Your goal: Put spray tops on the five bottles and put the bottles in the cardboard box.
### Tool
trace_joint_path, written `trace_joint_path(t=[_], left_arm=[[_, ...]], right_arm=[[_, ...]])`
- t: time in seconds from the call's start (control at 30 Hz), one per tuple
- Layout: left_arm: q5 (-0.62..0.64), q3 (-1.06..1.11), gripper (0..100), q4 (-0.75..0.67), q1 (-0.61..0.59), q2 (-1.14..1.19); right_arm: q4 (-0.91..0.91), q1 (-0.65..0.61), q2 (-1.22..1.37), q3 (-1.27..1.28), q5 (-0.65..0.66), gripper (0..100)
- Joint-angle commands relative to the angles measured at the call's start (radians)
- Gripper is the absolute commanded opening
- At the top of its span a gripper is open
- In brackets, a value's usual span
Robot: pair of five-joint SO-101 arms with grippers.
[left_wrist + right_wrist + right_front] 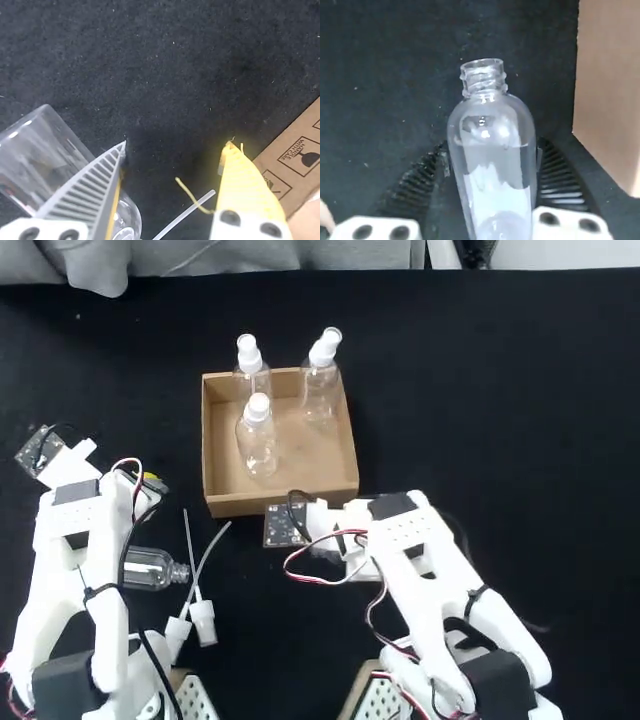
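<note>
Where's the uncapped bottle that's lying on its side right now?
High view: the uncapped bottle lies on the table's left side beside the left arm, with two loose spray tops close by and the cardboard box farther back.

Lower left of the high view, the lying bottle [155, 568] has its base tucked under the left arm [80, 560]. In the right wrist view the bottle between the fingers loses its bottom to the frame edge, and the cardboard box [607, 85] is cropped too.

Left hand [175, 146] spread wide, pointing down; right hand [491, 147] open around bottle [487, 115].
</note>
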Motion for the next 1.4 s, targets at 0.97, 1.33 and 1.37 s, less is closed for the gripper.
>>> trace_joint_path(t=[0.97, 1.33, 1.37], left_arm=[[0.003, -0.041, 27, 0.014, -0.056, -0.015], [0.002, -0.185, 27, 0.252, -0.056, -0.015], [0.002, -0.186, 27, 0.255, -0.056, -0.015]], right_arm=[[0.295, -0.018, -0.096, -0.154, -0.242, 8.1], [0.428, -0.150, -0.378, -0.189, -0.482, 8.1], [0.440, -0.170, -0.392, -0.196, -0.506, 8.1]])
